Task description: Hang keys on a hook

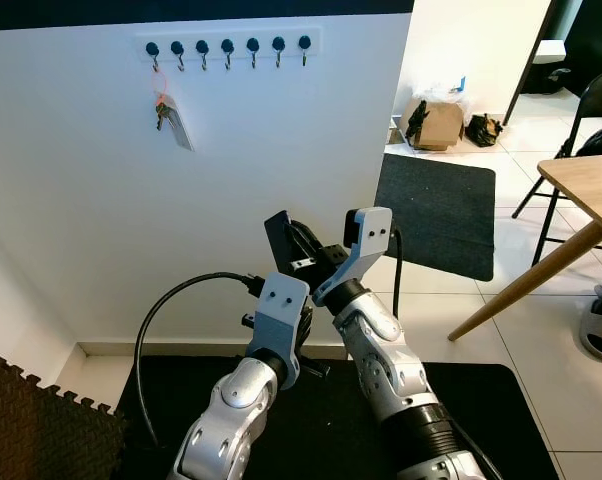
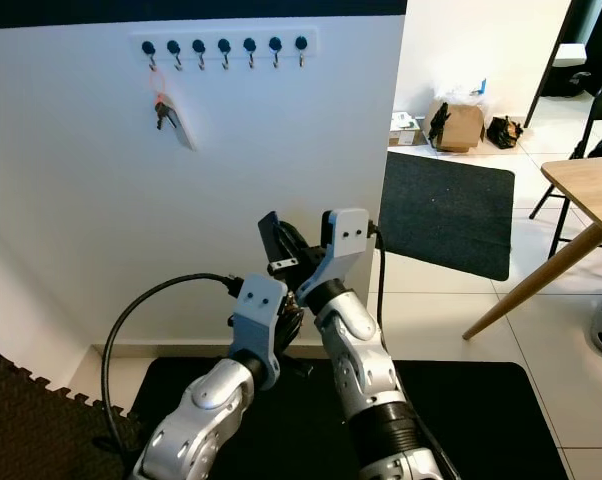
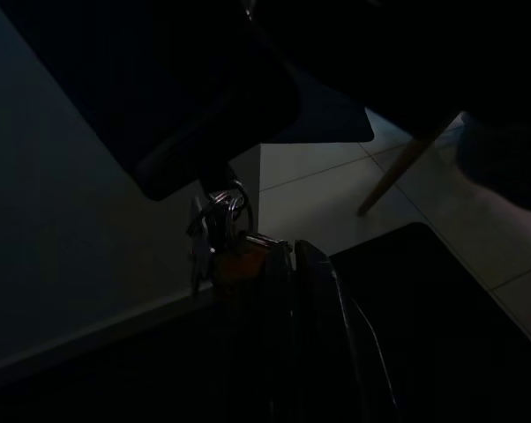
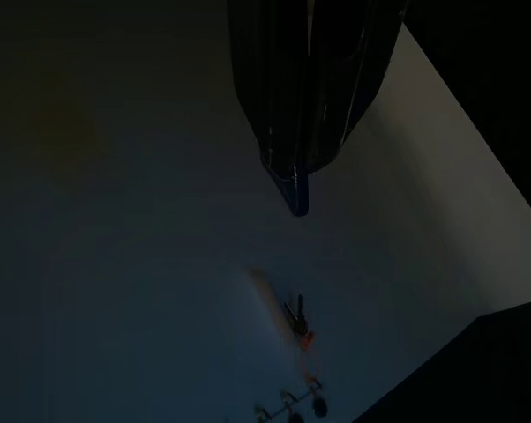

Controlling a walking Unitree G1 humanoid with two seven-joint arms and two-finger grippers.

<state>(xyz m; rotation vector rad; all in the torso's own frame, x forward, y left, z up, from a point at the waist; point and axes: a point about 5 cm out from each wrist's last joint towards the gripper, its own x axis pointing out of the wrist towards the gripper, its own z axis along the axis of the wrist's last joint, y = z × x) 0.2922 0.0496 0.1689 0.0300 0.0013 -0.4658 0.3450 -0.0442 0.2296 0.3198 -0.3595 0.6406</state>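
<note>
A white hook rack [image 1: 227, 46] with several black hooks is mounted high on the white wall. One bunch of keys [image 1: 167, 115] with a red ring and a grey tag hangs from its leftmost hook. My two arms cross low in front of the wall. In the dim left wrist view, my left gripper [image 3: 279, 256] is shut on a second bunch of keys [image 3: 220, 220] with an orange tag. My right gripper [image 1: 284, 238] sits just above it, black fingers [image 4: 299, 132] shut on a dark flat object and pointing up the wall towards the hanging keys [image 4: 297, 322].
A black cable [image 1: 156, 310] loops off my left arm. A black mat [image 1: 481, 400] lies under me, with a dark foam tile [image 1: 31, 420] at left. At right are a grey rug [image 1: 436, 210], a wooden table [image 1: 591, 185], a folding chair [image 1: 581, 120] and a cardboard box [image 1: 436, 122].
</note>
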